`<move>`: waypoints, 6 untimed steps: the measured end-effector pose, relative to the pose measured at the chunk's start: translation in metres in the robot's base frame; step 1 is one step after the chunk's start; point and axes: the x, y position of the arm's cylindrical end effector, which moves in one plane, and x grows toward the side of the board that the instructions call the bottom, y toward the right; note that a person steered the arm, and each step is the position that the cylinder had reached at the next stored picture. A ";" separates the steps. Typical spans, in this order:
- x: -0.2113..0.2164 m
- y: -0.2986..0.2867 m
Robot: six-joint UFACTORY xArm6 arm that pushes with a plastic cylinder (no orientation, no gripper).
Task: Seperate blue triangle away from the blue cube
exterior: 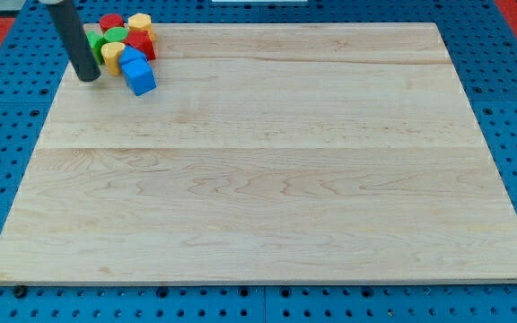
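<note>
Camera view, blue triangle [132,56] touching blue cube [140,77] in the cluster at the wooden board's [267,179] top left, yellow block [111,54], green block [115,37], red block [110,21] crowded beside, my tip [89,77] a bare rod just left of the cluster, clamping nothing.
</note>
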 end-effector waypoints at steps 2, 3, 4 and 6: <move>-0.024 0.108; -0.010 0.159; 0.020 0.186; 0.067 0.032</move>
